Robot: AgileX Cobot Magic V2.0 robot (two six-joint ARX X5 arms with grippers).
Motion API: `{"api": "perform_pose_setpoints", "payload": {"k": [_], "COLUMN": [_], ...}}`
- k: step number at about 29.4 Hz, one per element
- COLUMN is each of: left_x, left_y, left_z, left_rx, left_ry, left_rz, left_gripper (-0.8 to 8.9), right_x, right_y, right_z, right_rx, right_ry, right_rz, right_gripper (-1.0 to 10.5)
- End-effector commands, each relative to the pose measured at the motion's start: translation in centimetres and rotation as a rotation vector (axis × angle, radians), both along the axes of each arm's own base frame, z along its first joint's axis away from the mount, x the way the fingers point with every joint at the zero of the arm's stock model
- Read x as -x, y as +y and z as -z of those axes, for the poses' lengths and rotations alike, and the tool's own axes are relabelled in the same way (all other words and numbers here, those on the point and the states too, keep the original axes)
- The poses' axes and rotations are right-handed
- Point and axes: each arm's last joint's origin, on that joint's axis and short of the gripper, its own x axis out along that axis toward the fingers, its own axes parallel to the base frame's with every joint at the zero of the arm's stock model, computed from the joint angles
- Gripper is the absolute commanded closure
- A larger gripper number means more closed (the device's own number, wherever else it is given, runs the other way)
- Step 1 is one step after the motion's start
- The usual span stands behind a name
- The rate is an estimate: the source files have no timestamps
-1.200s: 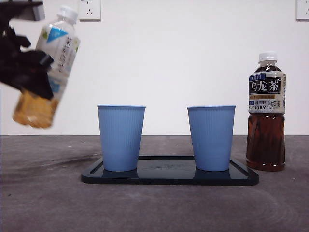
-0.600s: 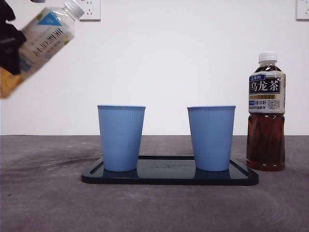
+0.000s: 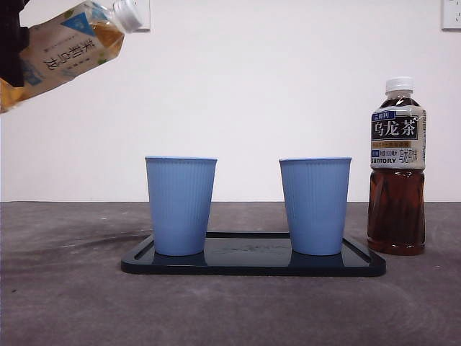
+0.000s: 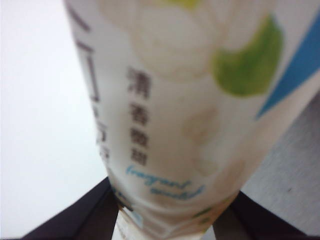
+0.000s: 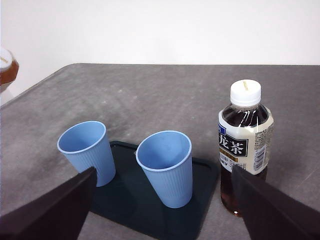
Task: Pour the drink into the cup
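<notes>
A pale-labelled bottle of light tea (image 3: 68, 45) hangs high at the left of the front view, tilted steeply with its white cap (image 3: 128, 14) pointing right, left of and above the cups. My left gripper (image 3: 10, 52) is shut on its lower body; the left wrist view is filled by the bottle (image 4: 190, 110) between the black jaws of that gripper (image 4: 167, 222). Two blue cups (image 3: 180, 205) (image 3: 315, 205) stand upright and empty on a dark tray (image 3: 252, 264). My right gripper (image 5: 161, 212) hovers open in front of the tray, looking down on both cups (image 5: 89, 150) (image 5: 166, 167).
A capped bottle of dark oolong tea (image 3: 397, 166) stands on the grey table just right of the tray, also seen as that dark bottle (image 5: 245, 145) in the right wrist view. A white wall with sockets is behind.
The left gripper has lifted the pale bottle higher and tipped it further, from nearly upright to steeply tilted with the cap to the right. Cups and dark bottle have not moved.
</notes>
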Motion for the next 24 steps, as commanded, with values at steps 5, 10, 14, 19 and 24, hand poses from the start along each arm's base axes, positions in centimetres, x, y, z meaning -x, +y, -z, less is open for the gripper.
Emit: {"api": "perform_pose_setpoints", "payload": {"k": [5, 10, 14, 19, 24], "left_x": [-0.5, -1.2, -1.5, -1.7, -2.0], "left_y": [-1.3, -2.5, -3.4, -4.4, -5.2], "left_z": [-0.7, 0.5, 1.2, 2.0, 2.8], "left_rx": [-0.091, -0.175, -0.240, -0.275, -0.309], "left_ry": [-0.041, -0.007, 0.010, 0.029, 0.049], "left_rz": [0.001, -0.005, -0.015, 0.009, 0.022], "left_gripper": [6.30, 6.30, 6.30, 6.30, 6.30], "right_x": [0.2, 0.2, 0.2, 0.2, 0.3], "right_y": [0.0, 0.0, 0.0, 0.0, -0.1], "right_z": [-0.5, -0.3, -0.3, -0.3, -0.2], "right_rx": [0.028, 0.047, 0.057, 0.067, 0.075], "right_ry": [-0.033, -0.020, -0.020, -0.023, -0.014], "right_rz": [-0.016, -0.019, -0.022, -0.024, -0.025], "right_gripper": [5.2, 5.2, 5.2, 5.2, 5.2]}}
